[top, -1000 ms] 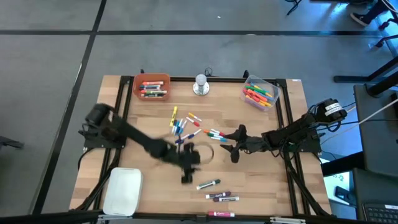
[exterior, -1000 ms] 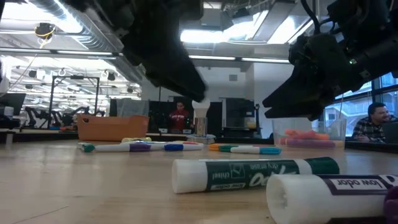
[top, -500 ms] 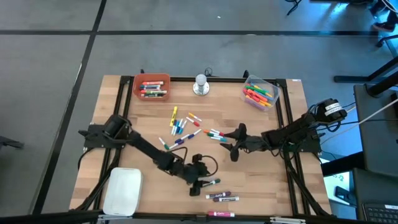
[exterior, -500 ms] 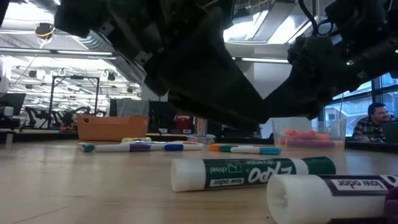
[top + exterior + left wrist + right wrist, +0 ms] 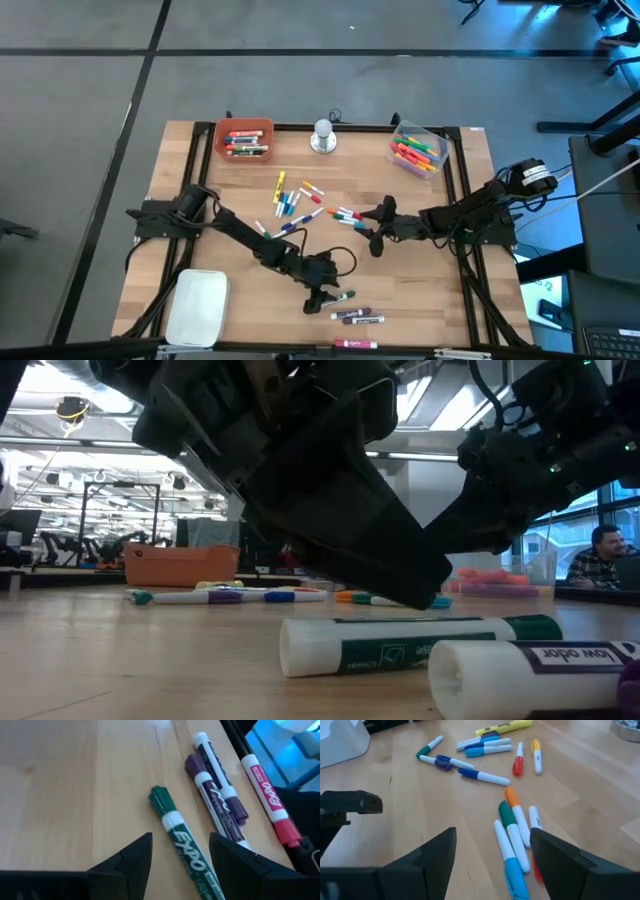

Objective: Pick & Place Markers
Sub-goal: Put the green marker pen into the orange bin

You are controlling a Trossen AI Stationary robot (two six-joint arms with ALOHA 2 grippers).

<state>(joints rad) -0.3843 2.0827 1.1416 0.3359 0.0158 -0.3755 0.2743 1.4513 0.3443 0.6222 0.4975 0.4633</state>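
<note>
A green-capped marker with a white body [image 5: 176, 827] lies flat on the wood near the table's near edge [image 5: 338, 296] [image 5: 410, 645]. My left gripper [image 5: 180, 840] [image 5: 320, 294] is open and low over it, with one finger on each side of its body. My right gripper [image 5: 493, 832] [image 5: 372, 237] is open and raised above the table's middle. It hovers beside a small cluster of orange, green and blue markers [image 5: 512, 837] [image 5: 346, 215]. More markers lie scattered in the table's centre [image 5: 290, 202]. My left gripper straddles the white body of the green-capped marker [image 5: 187, 852], slanting down from the table's left. Whether either finger [image 5: 135, 857] touches it, I cannot tell. The marker lies flat on the table.
Two purple markers [image 5: 358, 316] and a red one [image 5: 355, 343] lie just nearer than the green one. An orange bin [image 5: 243, 138] and a clear bin [image 5: 418, 150], both holding markers, flank a silver round knob [image 5: 322, 137] at the far edge. A white container [image 5: 198, 305] sits near-left.
My left gripper has swept from the table's middle toward the near edge and right, then dropped low over the green-capped marker. The marker has rolled a little about its length and shifted slightly, still lying flat on the table.
</note>
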